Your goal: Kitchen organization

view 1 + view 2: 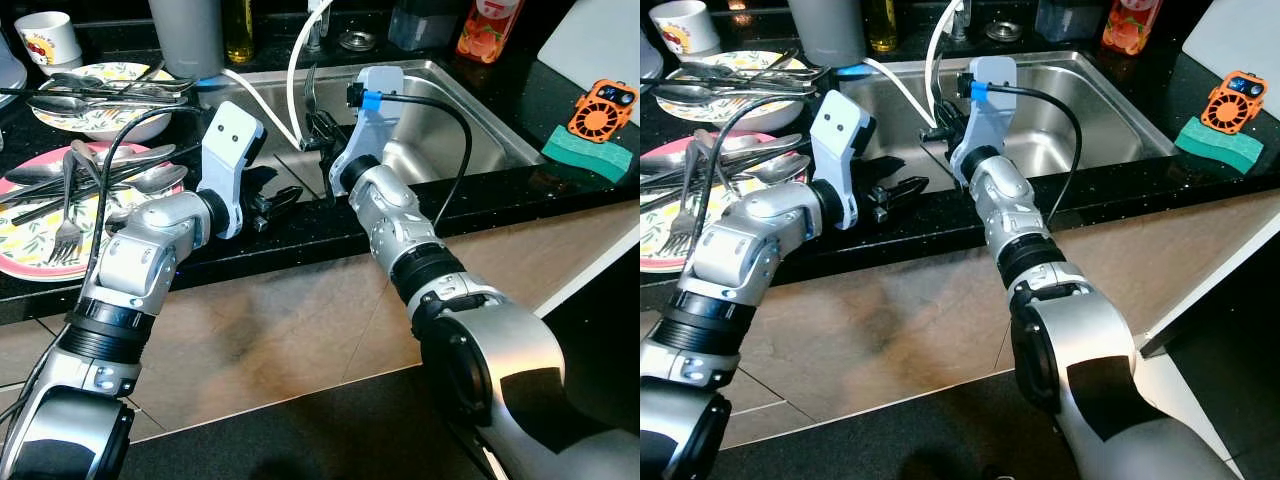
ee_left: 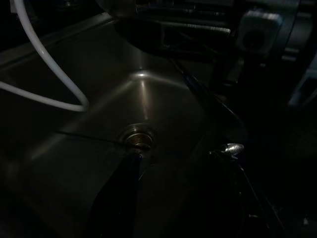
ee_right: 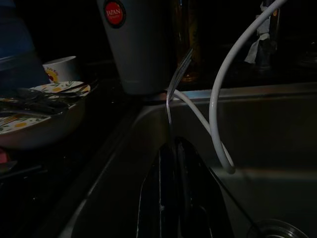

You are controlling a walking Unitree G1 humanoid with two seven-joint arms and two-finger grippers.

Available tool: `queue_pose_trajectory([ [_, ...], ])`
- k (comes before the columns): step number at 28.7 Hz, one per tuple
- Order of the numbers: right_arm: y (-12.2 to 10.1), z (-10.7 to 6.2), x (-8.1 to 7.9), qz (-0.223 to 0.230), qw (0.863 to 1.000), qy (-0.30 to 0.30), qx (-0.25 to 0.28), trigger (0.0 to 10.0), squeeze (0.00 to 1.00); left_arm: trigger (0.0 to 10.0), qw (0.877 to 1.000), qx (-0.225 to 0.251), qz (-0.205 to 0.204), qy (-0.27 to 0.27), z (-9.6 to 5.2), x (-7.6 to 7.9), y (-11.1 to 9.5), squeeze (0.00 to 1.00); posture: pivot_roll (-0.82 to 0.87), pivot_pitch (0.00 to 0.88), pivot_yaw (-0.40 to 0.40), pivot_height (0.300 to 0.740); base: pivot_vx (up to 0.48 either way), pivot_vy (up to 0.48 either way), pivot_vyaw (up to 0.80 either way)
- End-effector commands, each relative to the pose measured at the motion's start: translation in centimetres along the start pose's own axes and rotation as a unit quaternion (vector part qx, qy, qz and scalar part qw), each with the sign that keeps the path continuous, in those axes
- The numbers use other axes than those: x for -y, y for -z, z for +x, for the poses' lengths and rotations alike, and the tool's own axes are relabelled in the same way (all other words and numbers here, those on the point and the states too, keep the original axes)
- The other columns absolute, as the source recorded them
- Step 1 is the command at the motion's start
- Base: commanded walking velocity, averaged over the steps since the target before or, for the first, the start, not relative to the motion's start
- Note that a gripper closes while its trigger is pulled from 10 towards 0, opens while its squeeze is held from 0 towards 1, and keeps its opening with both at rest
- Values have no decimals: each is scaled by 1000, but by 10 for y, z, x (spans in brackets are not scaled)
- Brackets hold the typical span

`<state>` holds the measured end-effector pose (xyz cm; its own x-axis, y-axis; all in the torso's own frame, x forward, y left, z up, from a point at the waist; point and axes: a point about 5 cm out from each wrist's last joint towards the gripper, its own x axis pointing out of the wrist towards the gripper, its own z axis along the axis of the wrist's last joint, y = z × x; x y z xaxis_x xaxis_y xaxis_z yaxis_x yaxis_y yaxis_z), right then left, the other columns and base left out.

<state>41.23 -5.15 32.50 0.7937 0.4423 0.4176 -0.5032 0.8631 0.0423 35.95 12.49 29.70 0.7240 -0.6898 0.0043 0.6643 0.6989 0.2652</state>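
The steel sink point(image 1: 480, 130) sits in the black counter point(image 1: 300, 230), with a white hose point(image 1: 262, 100) looping down into it. To the robot's left, a pink plate point(image 1: 20, 262) and a patterned plate point(image 1: 100, 118) behind it are stacked with spoons and forks; a grey tumbler point(image 1: 187, 35) stands at the sink's back left corner, and a green sponge point(image 1: 588, 152) lies on the right-hand counter.

The right gripper point(image 1: 318, 128) is over the sink's left part, its jaws pressed together on the handle of a fork point(image 1: 310, 85). The fork stands nearly upright, long axis vertical, tines pointing up and curving slightly away in the right wrist view, in front of the tumbler.

The left gripper point(image 1: 272, 200) hovers at the sink's front edge, empty, its jaws spread as far as the dim left wrist view lets me judge; the drain point(image 2: 137, 139) lies ahead of it.

The fork should be light, rigid metal and slippery if wet. A grip low on the flat handle, as here, leaves the tines free, though a thin handle may pivot between the pads
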Motion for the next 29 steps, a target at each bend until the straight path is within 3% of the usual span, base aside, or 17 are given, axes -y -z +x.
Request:
queue_pose_trajectory([
  [1, 7, 0, -5, 1, 1000, -10, -14, 10000, 0, 10000, 1000, -7, 6, -1, -3, -4, -1, 0, 14, 307, -24, 740, 0, 0, 0],
  [12, 16, -1, -14, -22, 997, -56, -39, 10000, 0, 10000, 1000, -16, 3, 18, -2, 0, 2, 0, 8, 306, -24, 740, 0, 0, 0],
  [13, 16, -2, -13, -20, 998, -54, -39, 10000, 804, 10000, 1000, -17, 4, 17, -1, 0, 3, 0, 7, 304, -24, 740, 0, 0, 0],
  [15, 15, -2, -13, -20, 998, -53, -39, 10000, 804, 10000, 1000, -17, 5, 16, -1, -1, 3, 0, 7, 304, -24, 740, 0, 0, 0],
  [16, 15, -2, -12, -20, 998, -52, -39, 10000, 1000, 10000, 1000, -16, 5, 15, -1, -1, 2, 0, 7, 302, -25, 740, 0, 0, 0],
  [18, 13, -1, -12, -24, 998, -48, -37, 10000, 1000, 10000, 1000, -13, 6, 11, 0, -2, 1, 0, 6, 300, -25, 740, 0, 0, 0],
  [19, 10, 0, -11, -24, 998, -45, -33, 10000, 424, 10000, 1000, -11, 8, 8, 0, -4, 0, 0, 5, 296, -25, 740, 0, 0, 0],
  [20, 9, 1, -11, -24, 998, -44, -30, 10000, 0, 10000, 1000, -9, 10, 7, 0, -4, -1, 0, 4, 294, -25, 740, 0, 0, 0],
  [27, 1, 3, -7, -26, 999, -33, -18, 10000, 0, 10000, 1000, -1, 15, 1, -1, -8, -6, 0, -1, 273, -24, 740, 0, 0, 0],
  [29, -13, 5, 0, -12, 1000, -11, 9, 10000, 0, 10000, 999, 18, 17, -27, -2, -13, -12, 0, -8, 258, -26, 740, 0, 0, 0],
])
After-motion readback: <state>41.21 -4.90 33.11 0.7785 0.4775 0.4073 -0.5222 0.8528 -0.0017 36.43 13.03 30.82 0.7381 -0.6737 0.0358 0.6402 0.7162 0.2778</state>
